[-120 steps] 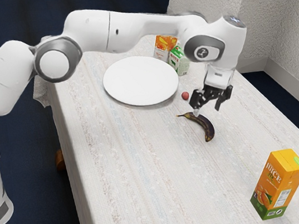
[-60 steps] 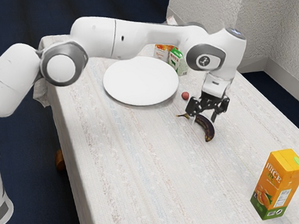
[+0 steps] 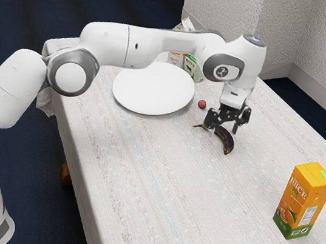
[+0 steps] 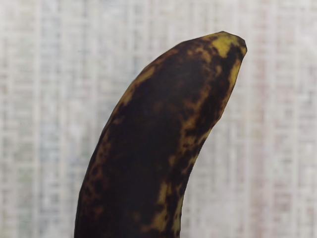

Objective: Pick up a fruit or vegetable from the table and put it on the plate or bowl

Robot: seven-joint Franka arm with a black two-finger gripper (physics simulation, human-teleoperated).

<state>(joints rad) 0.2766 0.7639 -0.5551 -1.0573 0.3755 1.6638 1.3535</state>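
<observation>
Exterior view: 1 white arm (image 3: 138, 40) enters from the exterior view's left and bends down over a long pale table (image 3: 163, 208). Its black gripper (image 3: 226, 125) is lowered onto a dark, spotted banana (image 3: 226, 142), which lies flat on the table with its stem toward the exterior view's left and its blunt end pointing to the near edge. The 2 fingers (image 3: 213, 117) stand apart, 1 on either side of the banana's stem half. The jaws are spread, no squeeze on the fruit can be made out, and the banana rests on the table. A small red fruit (image 3: 201, 104) sits on the table just beside the gripper, between it and a round white plate (image 3: 153, 88). The plate lies flat and bare, near the banana but apart from it, toward the far end of the table. Behind the plate stand 2 cartons, 1 green and white (image 3: 194, 67) and 1 orange (image 3: 176, 54), the latter partly hidden by the arm. A third, orange juice carton (image 3: 303, 200) stands upright, well apart, near the table's front corner at the exterior view's right. Wrist view: the banana (image 4: 158, 148) is seen from close above, mostly black-brown with yellow patches and a yellow tip, against the pale woven tabletop (image 4: 49, 99).
</observation>
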